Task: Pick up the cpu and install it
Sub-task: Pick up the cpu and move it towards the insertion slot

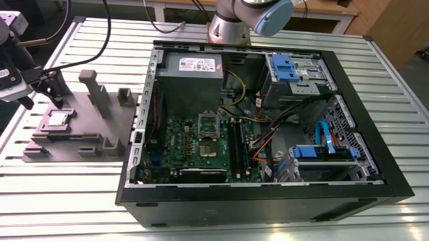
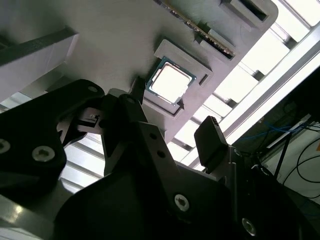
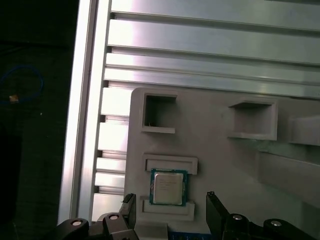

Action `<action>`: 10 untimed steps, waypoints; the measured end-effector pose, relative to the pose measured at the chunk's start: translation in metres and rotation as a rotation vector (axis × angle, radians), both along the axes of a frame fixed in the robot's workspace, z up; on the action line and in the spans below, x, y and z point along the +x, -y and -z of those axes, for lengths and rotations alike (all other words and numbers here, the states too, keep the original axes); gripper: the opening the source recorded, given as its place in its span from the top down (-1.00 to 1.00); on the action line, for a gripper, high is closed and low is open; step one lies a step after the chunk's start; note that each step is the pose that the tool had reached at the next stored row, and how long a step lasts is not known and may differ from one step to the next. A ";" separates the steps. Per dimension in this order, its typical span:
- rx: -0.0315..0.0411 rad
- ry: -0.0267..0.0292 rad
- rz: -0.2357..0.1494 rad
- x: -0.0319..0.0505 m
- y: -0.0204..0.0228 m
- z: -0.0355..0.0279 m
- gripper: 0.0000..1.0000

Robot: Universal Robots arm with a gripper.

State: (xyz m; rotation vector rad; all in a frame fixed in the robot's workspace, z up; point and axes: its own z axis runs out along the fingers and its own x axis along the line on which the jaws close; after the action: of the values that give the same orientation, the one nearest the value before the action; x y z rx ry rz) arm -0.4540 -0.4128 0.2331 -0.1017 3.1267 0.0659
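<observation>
Silver cpu (image 3: 169,186) sits recessed in the grey moulded tray (image 3: 215,165) on the counter (image 3: 200,50); I see my jaws spread wide, empty, hovering over it.

Gripper (image 1: 43,103) pts down, fingers (image 2: 212,142) spread wide, nothing clamped btwn them. Pads approx level w/ each other in first wrist view. Arm base (image 1: 230,27) stands well apart from gripper, blue-capped joint (image 1: 274,17) beside it.

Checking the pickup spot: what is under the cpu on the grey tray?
The cpu lies flat in a framed seat of the grey moulded tray, the open gripper hovering over it. The seat's floor beneath the chip is covered.
</observation>
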 end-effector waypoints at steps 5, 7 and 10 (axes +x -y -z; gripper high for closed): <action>0.0000 0.0000 0.004 0.0000 0.0001 0.0039 -0.33; 0.0000 0.0000 0.006 0.0000 0.0001 0.0057 -0.33; -0.0001 0.0000 0.008 0.0000 0.0001 0.0084 -0.33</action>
State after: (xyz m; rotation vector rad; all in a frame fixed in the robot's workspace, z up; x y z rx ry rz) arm -0.4540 -0.4129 0.2247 -0.0896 3.1269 0.0657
